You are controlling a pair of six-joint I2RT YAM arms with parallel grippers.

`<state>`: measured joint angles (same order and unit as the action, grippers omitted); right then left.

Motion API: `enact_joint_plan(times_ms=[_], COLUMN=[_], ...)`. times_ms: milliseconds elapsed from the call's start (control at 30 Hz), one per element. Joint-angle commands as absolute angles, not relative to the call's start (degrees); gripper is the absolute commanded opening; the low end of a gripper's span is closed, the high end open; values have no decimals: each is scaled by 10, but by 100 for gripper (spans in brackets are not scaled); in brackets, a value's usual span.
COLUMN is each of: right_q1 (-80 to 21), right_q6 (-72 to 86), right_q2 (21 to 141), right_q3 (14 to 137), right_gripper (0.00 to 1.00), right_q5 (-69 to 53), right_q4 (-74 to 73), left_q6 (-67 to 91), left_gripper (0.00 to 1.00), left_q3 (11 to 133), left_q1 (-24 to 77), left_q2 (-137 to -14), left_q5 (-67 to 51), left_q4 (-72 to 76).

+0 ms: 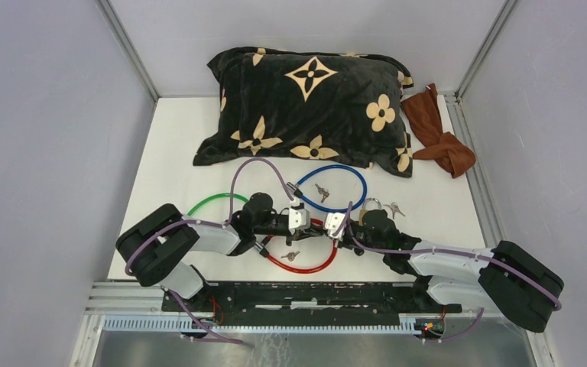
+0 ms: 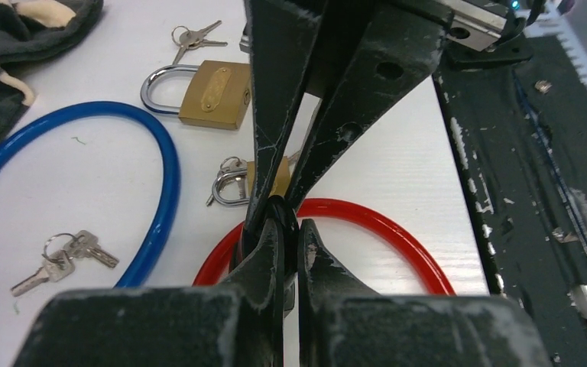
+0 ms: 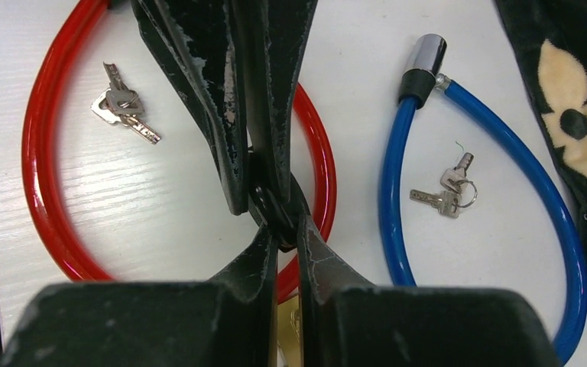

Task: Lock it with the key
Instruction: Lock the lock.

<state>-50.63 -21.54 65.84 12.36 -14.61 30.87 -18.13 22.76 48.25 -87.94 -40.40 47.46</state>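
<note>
My two grippers meet tip to tip above the red cable lock [image 1: 313,267]. The right gripper [image 3: 284,229] is shut on a small black piece. A small brass padlock [image 2: 279,174], whose steel shackle [image 2: 228,187] sticks out to the side, lies on the table beyond. Its brass body shows beyond the right fingers [image 3: 290,321]. The left gripper [image 2: 292,225] is shut on a small black piece [image 2: 279,222], apparently the key's head, pressed against the piece in the right gripper. The key's blade is hidden between the fingers. In the top view the left gripper [image 1: 315,227] and right gripper [image 1: 329,229] almost touch.
A larger brass padlock [image 2: 206,93] lies with a key bunch [image 2: 191,36] behind it. A blue cable lock [image 3: 397,191] encircles more keys [image 3: 447,195]. Other keys [image 3: 126,103] lie inside the red loop. A green cable [image 1: 214,200], pillow [image 1: 313,107] and brown cloth [image 1: 436,134] lie beyond.
</note>
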Motion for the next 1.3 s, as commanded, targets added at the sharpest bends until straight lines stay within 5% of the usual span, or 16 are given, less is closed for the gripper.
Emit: enact_joint_plan(times_ms=[0, 333, 567, 833, 1267], right_q1=[-528, -516, -502, -466, -463], right_q6=[-160, -146, -170, -186, -266], right_q2=[638, 652, 647, 659, 681], right_q3=[140, 146, 163, 160, 231], right_gripper=[0, 0, 31, 51, 24], right_q5=[-212, -268, -288, -338, -335], right_q4=[241, 307, 266, 276, 172], left_q6=[-51, -3, -8, -38, -44], left_gripper=[2, 2, 2, 2, 2], left_q3=[196, 206, 196, 187, 184], left_q1=[455, 416, 416, 421, 426], left_q2=[-941, -932, -941, -927, -920], left_q5=[-396, -407, -389, -427, -426], left_q4=[351, 331, 357, 358, 355])
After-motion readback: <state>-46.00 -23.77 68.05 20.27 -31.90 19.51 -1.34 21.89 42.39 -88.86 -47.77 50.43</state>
